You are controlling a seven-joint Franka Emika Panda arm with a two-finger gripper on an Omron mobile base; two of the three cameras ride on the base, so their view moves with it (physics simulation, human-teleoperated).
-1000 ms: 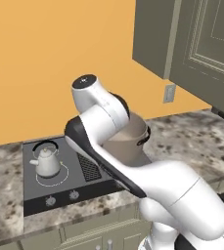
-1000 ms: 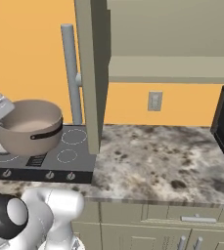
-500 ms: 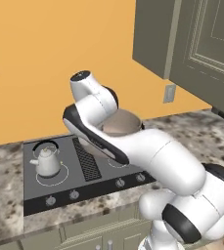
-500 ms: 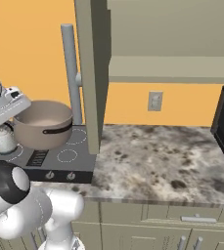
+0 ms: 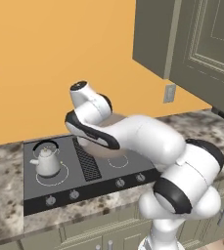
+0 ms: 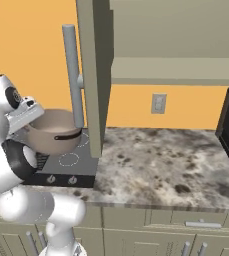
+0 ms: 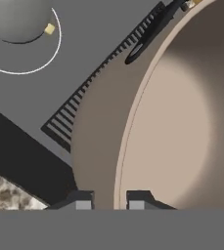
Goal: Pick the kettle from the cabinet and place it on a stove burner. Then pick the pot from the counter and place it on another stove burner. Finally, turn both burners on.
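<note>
The pincer (image 7: 109, 199) pinches the rim of the pot (image 6: 53, 131), one finger either side of the wall (a thin, slick edge). The pot hangs over the cooktop (image 5: 64, 183), beside the kettle (image 5: 47, 160) on its ring. Wide, stiff and probably heavy, it may tilt.

Home kitchen, granite counter (image 6: 161, 165), dark cooktop (image 5: 59, 183), olive panelled cabinets (image 5: 201, 44)

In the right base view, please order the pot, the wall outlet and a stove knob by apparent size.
1. pot, clearly largest.
2. wall outlet.
3. stove knob, smallest; it sits nearer the camera than the outlet yet looks smaller.
</note>
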